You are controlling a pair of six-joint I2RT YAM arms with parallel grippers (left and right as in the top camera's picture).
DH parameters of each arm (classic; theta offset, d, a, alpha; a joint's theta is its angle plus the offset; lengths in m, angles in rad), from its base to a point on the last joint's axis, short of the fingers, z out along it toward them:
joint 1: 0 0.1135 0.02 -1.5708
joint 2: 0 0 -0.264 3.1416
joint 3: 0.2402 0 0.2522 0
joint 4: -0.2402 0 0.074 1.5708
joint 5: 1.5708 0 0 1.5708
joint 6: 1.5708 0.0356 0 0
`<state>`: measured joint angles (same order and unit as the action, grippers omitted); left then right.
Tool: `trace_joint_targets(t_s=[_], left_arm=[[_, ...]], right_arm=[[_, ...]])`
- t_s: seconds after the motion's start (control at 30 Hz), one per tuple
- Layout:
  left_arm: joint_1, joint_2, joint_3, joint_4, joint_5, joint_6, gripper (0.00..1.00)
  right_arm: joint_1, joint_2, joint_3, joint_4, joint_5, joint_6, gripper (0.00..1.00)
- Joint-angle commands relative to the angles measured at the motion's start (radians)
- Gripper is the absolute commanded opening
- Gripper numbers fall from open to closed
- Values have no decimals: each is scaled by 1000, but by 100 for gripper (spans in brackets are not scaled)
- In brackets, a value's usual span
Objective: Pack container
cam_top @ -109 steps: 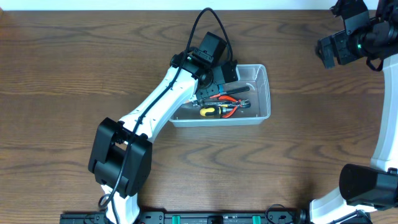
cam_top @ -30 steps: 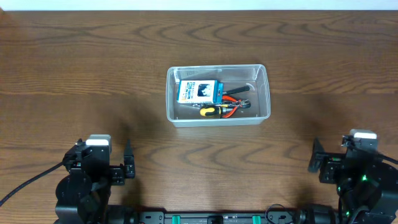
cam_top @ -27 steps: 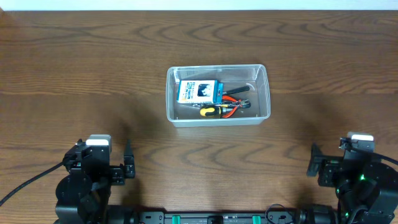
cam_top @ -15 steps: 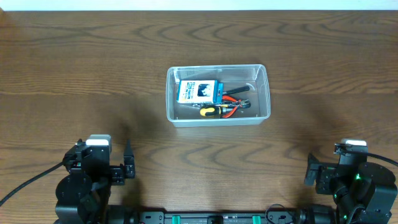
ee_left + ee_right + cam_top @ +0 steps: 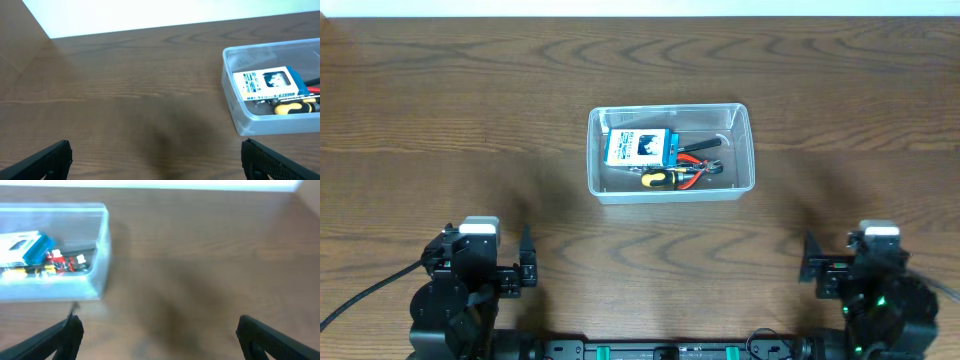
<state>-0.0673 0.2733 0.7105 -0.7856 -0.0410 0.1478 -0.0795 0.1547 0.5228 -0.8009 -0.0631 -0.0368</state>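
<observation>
Withdrawn from the container (image 5: 670, 192) (blue box (image 5: 639, 147), hand tools (image 5: 682, 172) inside), left gripper (image 5: 156, 147) and right gripper (image 5: 159, 325) both spread, I logged.

The clear container (image 5: 741, 140) sits mid-bench (image 5: 440, 120), slightly toward the far edge. Its left part holds a blue-and-white box (image 5: 639, 147), with a yellow-handled screwdriver (image 5: 658, 179) and red-handled pliers (image 5: 696, 160) beside it. The left arm (image 5: 460, 290) and right arm (image 5: 875, 295) sit at the near edge, toward its corners.

Blue-and-white box (image 5: 640, 148): well ahead, right of left claw (image 5: 155, 150). Red-handled pliers (image 5: 698, 160), yellow-handled screwdriver (image 5: 656, 180) beside it: ahead-left of right claw (image 5: 159, 325). Bench (image 5: 470, 120): brown wood-grain.
</observation>
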Motion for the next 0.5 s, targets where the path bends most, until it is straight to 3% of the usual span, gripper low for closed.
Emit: trace_joint_targets(t_s=[0.0,0.23,0.47], left_arm=[[-2,-2,-2,1,-5,12,98],[-2,-2,-2,0,-5,13,98],[-2,-2,-2,0,-5,13,98]], right_arm=[[24,-104,-148,115,-110,-5,99],[140,-130,-368,535,-65,-24,99],[186,-146,-504,697,98,-24,99]])
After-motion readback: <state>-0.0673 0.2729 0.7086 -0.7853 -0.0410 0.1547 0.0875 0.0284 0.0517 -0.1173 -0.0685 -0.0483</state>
